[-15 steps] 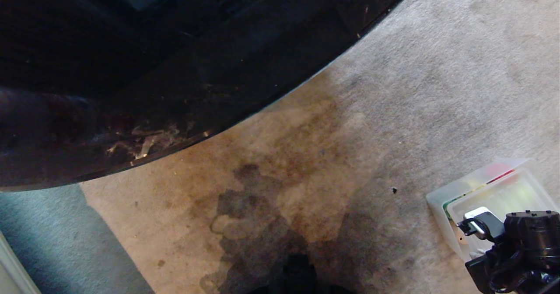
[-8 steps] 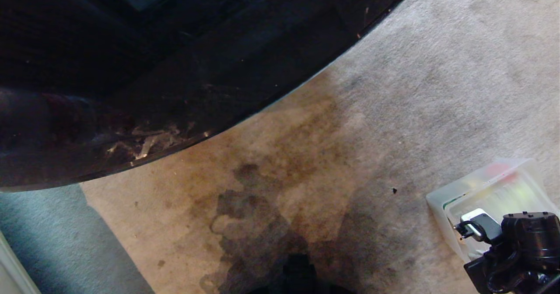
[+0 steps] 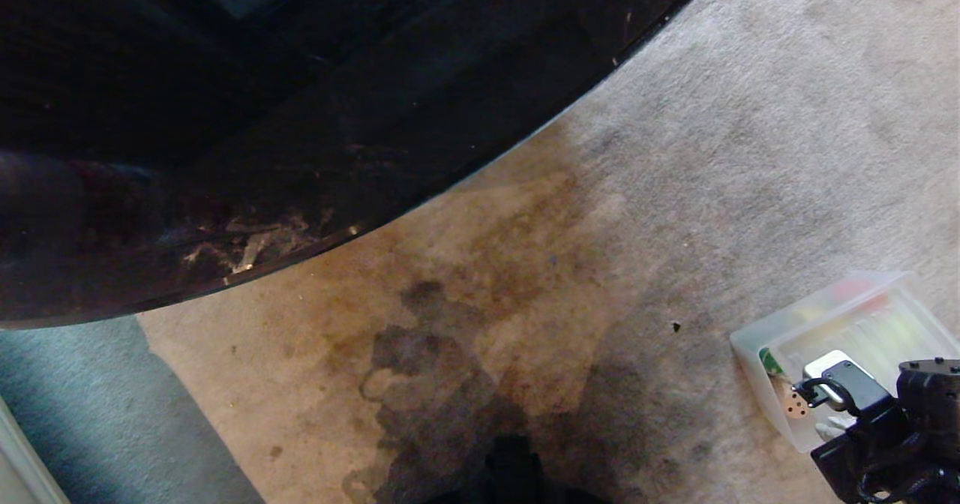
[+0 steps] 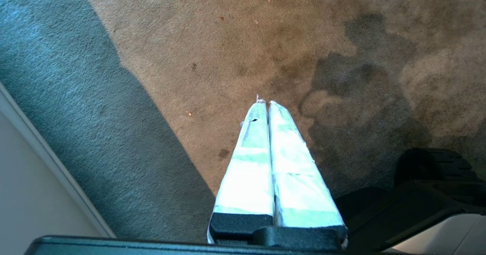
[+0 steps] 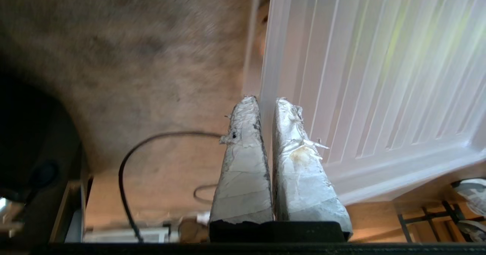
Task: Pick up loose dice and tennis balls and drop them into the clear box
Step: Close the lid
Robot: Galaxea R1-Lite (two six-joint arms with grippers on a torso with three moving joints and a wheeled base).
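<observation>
- The clear box (image 3: 757,343) sits on the carpet (image 3: 750,151), in the lower right of the head view, well apart from the large dark rounded furniture edge (image 3: 300,114) that fills the upper left.
- A ribbed translucent lid (image 3: 877,331) lies tilted over the clear box. Blurred red and yellow-green shapes show through the plastic, too unclear to name.
- At the box's near corner, a dark green die (image 3: 770,360) and a tan die (image 3: 793,405) with dot pips show through the frosted wall.
- The right gripper (image 5: 265,99) is at the near side of the clear box. Its taped jaws are closed on the edge of the ribbed lid, one finger on each side of the thin plastic rim.
- In the head view only the right arm's black wrist housing (image 3: 885,421) shows, overlapping the box's near end.
- The left gripper (image 4: 264,102) hangs above the carpet, well apart from the clear box, with its taped jaws pressed together and nothing between them.
- A dark stain (image 3: 435,369) marks the carpet between the furniture edge and the box.
- A pale wall base (image 4: 45,156) runs beside the shaded carpet by the left gripper.
</observation>
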